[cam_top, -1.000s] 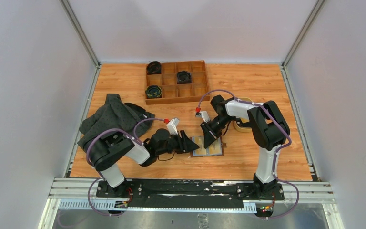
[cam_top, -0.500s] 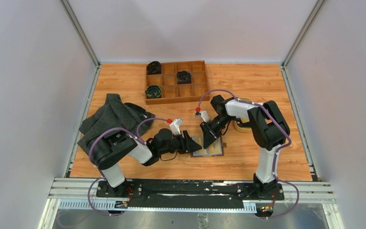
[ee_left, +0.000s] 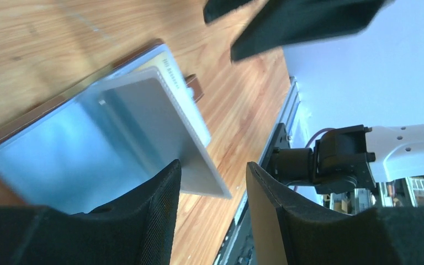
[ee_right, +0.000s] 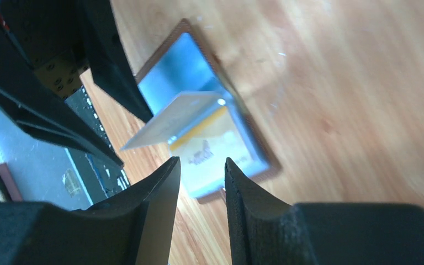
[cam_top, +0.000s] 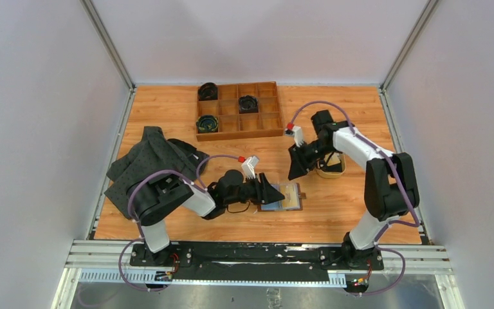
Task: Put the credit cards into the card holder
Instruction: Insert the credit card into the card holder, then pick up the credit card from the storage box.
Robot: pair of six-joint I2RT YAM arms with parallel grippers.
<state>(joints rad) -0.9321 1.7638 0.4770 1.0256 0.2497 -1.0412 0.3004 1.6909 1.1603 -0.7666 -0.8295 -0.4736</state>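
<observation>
The brown card holder lies open on the table, pale blue sleeves up; it also shows in the left wrist view and the right wrist view. A yellow-gold card lies flat in one sleeve. A pale card stands tilted, one edge at the holder's fold, the other raised; it also shows in the right wrist view. My left gripper is open, low at the holder's left edge, and the pale card's free corner lies between its fingers. My right gripper is open and empty, raised above the holder.
A wooden compartment tray with dark coiled items stands at the back. A dark cloth lies at the left. A tan dish sits right of the holder, partly under my right arm.
My right gripper has lifted off the holder and moved up and to the right. My left gripper has slid right, closer to the holder and the tilted pale card.
</observation>
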